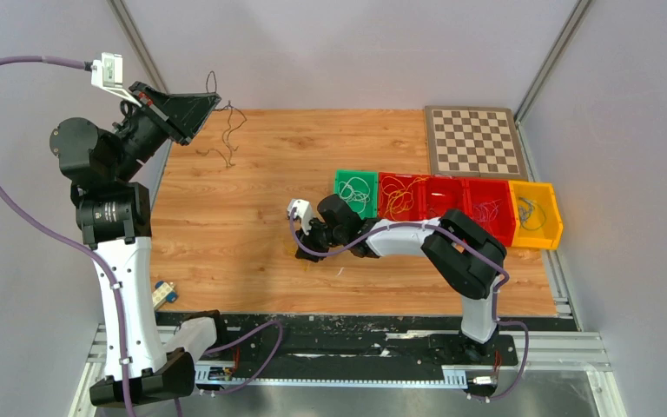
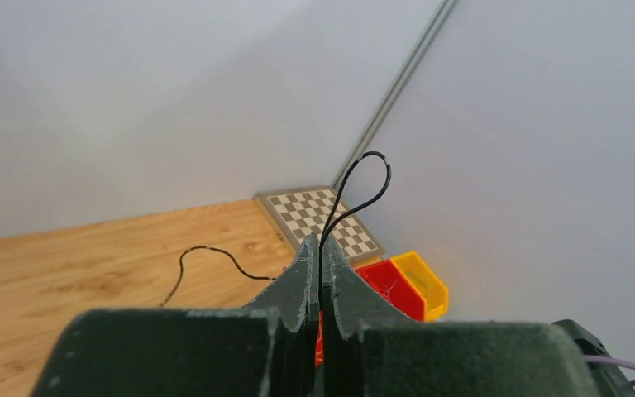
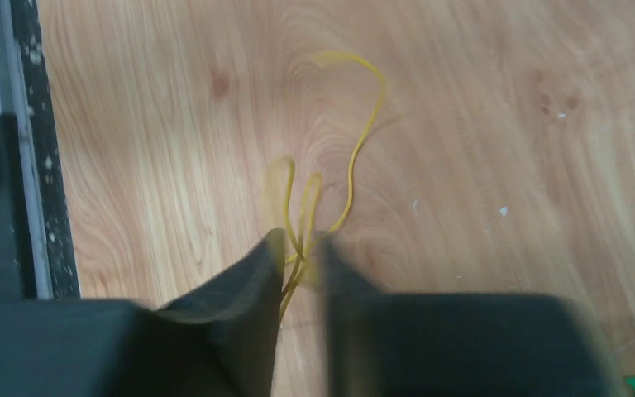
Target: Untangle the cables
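Note:
My left gripper [image 1: 211, 102] is raised high at the back left and is shut on a thin dark cable [image 2: 389, 175]. The cable loops above the fingertips in the left wrist view, and the rest hangs in the air above the table [image 1: 229, 137]. My right gripper [image 1: 306, 252] is low over the middle of the wooden table. In the right wrist view its jaws [image 3: 299, 241] stand a little apart with a thin yellow cable [image 3: 355, 157] running between them. The yellow cable lies in loops on the wood ahead. One right finger is blurred.
A row of bins stands at the right: green [image 1: 341, 179], three red [image 1: 452, 184] and yellow [image 1: 554, 208], each holding thin wires. A chessboard [image 1: 473, 139] lies at the back right. A small blue and white object [image 1: 163, 294] sits near the front left edge.

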Available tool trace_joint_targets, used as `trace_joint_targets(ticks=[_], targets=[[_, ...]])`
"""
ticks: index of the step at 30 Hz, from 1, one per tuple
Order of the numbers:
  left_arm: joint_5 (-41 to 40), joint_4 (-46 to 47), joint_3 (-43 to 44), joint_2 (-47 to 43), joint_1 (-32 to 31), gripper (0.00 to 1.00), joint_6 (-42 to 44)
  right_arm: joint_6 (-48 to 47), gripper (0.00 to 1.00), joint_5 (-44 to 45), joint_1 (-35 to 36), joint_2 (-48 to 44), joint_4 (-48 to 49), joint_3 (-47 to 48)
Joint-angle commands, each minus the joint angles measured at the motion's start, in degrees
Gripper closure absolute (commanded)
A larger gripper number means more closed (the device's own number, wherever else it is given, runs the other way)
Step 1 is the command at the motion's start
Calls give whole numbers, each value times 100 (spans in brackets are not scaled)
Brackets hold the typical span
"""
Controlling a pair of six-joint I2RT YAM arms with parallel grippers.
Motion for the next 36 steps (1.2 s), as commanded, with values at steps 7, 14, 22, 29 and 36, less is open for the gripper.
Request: trace_joint_targets(ticks=[7, 14, 22, 29, 36], targets=[[1089, 1500, -565, -22, -101, 100, -915, 22, 24, -1132, -394, -1144, -1047, 925], [1223, 1271, -920, 270, -1490, 100, -170, -1012, 3, -1328, -1749, -2832, -3346, 1148], [1277, 1985, -644, 1773, -3198, 100, -66, -1946, 0, -1539, -4166, -4485, -5767, 1057], [1615, 2664, 532, 3258, -4160, 100, -494, -801, 0, -2105, -4243, -5300, -5110, 1702], [1820, 2685, 1542, 4161, -4654, 100, -692, -660, 3, -2459, -4225, -4696, -4590, 2167]])
